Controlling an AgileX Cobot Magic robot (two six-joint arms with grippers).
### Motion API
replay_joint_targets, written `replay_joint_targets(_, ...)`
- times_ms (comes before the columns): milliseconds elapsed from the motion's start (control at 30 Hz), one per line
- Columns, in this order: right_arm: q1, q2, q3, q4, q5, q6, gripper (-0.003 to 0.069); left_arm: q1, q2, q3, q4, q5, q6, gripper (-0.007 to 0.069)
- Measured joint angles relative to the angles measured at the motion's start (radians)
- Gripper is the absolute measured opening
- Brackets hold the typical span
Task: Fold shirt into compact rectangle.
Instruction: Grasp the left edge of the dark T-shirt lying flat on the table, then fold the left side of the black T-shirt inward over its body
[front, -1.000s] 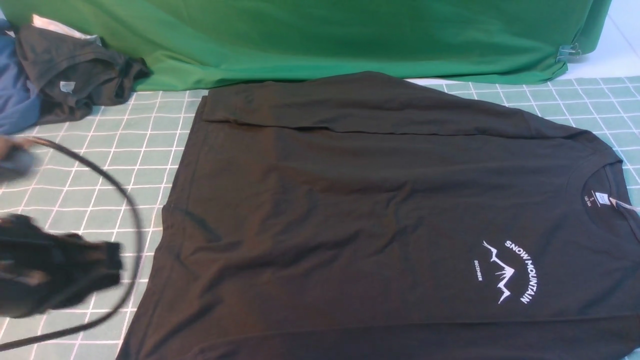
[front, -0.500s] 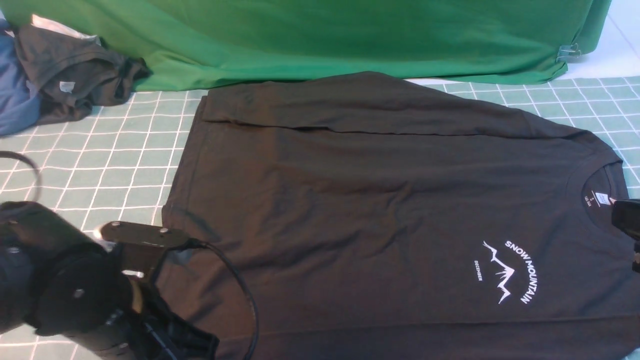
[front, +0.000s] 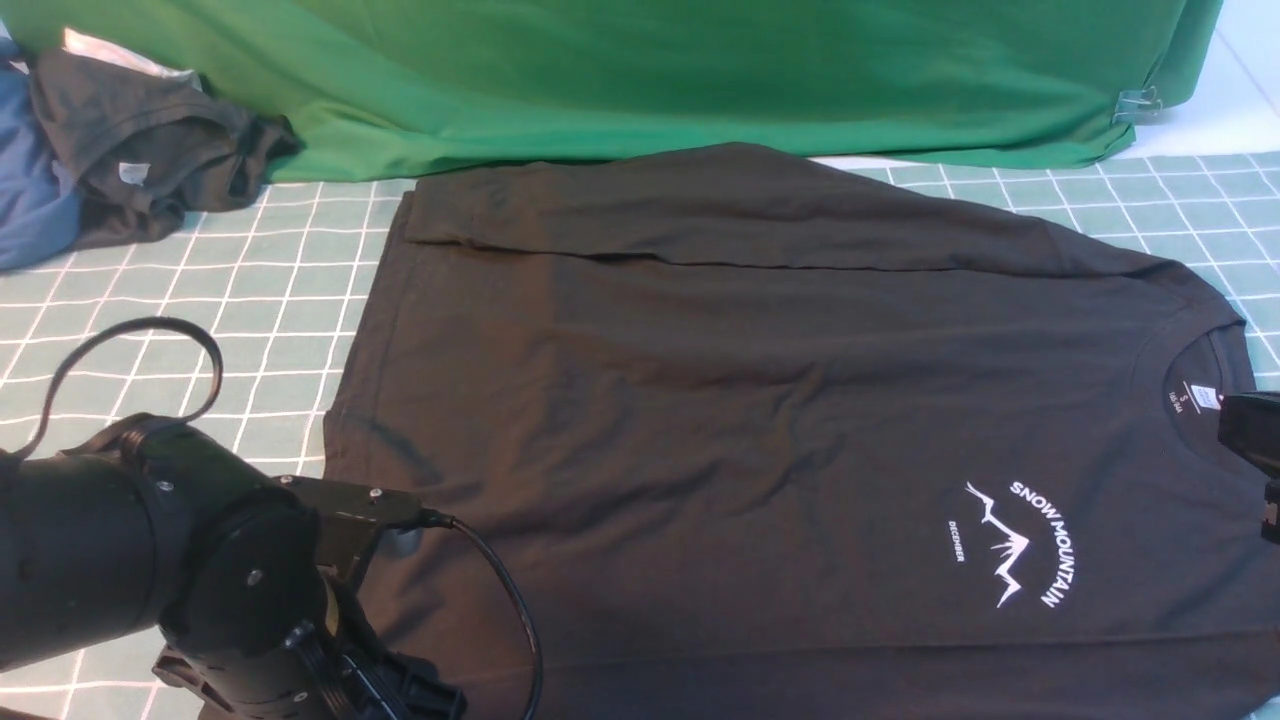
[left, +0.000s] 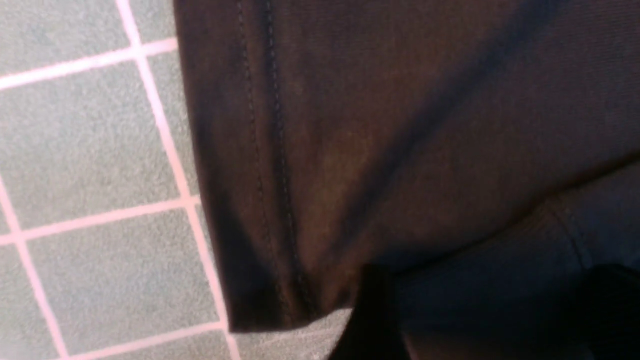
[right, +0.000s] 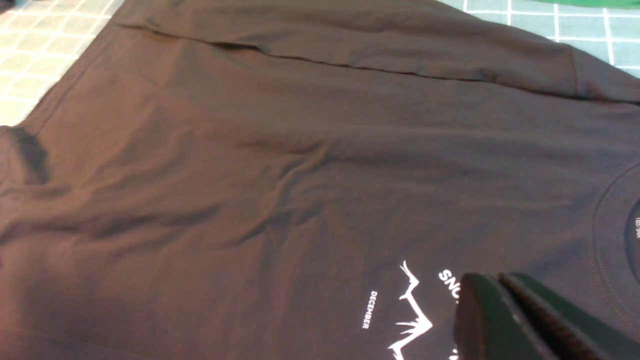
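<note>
Saw the shirt (front: 760, 400) spread flat on the checked mat (front: 200, 300), far sleeve folded in. Swung left gripper (left: 490, 280) over its near sleeve's end, jaws just sprung apart: pinch likely next. Held right gripper (right: 492, 290) pinched together, empty, near the collar.

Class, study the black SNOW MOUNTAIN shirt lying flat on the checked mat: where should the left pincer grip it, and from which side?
Grip the shirt at its near sleeve's end, probably coming in low from the bare checked mat on the robot's left. That end is a free, thin edge lying flat, so one finger of the open left pincer could slide under.
</note>
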Motion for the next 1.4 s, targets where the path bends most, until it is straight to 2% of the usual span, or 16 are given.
replay_joint_targets(200,0.0,0.0,0.0,0.001,-0.003,0.0,0.0028,0.0,0.021,0.0,-0.001,-0.016,0.0,0.0578)
replay_joint_targets(300,0.0,0.0,0.0,0.001,-0.003,0.0,0.0028,0.0,0.028,-0.001,-0.004,-0.019,0.0,0.0566)
replay_joint_targets(400,0.0,0.0,0.0,0.001,-0.003,0.0,0.003,0.0,0.029,-0.002,-0.01,-0.02,0.0,0.0514)
replay_joint_targets(433,0.0,0.0,0.0,0.001,-0.003,0.0,0.0029,-0.001,0.029,-0.002,-0.018,-0.018,0.0,0.0456)
replay_joint_targets(467,0.0,0.0,0.0,0.001,-0.003,0.0,0.0029,-0.001,0.029,-0.002,-0.018,-0.018,0.0,0.0447)
replay_joint_targets(500,0.0,0.0,0.0,0.002,-0.003,0.0,0.0027,-0.001,0.029,-0.002,-0.03,-0.01,0.0,0.0356)
replay_joint_targets(533,0.0,0.0,0.0,0.002,-0.003,0.0,0.0026,-0.001,0.029,-0.003,-0.035,-0.005,0.0,0.0309)
replay_joint_targets(567,0.0,0.0,0.0,0.002,-0.003,0.0,0.0026,-0.001,0.029,-0.003,-0.036,-0.003,0.001,0.0296)
replay_joint_targets(600,0.0,0.0,0.0,0.002,-0.003,0.0,0.0025,-0.001,0.03,-0.003,-0.044,0.011,0.008,0.0182)
replay_joint_targets(667,0.0,0.0,0.0,0.002,-0.003,0.0,0.0025,-0.001,0.03,-0.004,-0.068,0.029,0.038,0.0092)
replay_joint_targets(733,0.0,0.0,0.0,0.002,-0.003,0.0,0.0025,-0.001,0.027,-0.004,-0.101,0.045,0.069,0.0051)
replay_joint_targets(900,0.0,0.0,0.0,0.002,-0.003,0.0,0.0025,-0.001,-0.024,-0.021,-0.149,0.099,0.092,0.0044)
replay_joint_targets(1100,0.0,0.0,0.0,0.003,-0.003,0.0,0.0025,-0.001,-0.124,-0.112,-0.122,0.188,0.097,0.0043)
replay_joint_targets(1200,0.0,0.0,0.0,0.003,-0.003,0.0,0.0025,-0.001,-0.158,-0.187,-0.044,0.204,0.069,0.0043)
replay_joint_targets(1300,0.0,0.0,0.0,0.003,-0.009,0.0,0.0025,0.0,-0.16,-0.272,0.094,0.211,0.015,0.0043)
replay_joint_targets(1400,0.0,0.0,0.0,0.004,-0.011,0.0,0.0025,0.027,-0.139,-0.339,0.151,0.215,-0.005,0.0043)
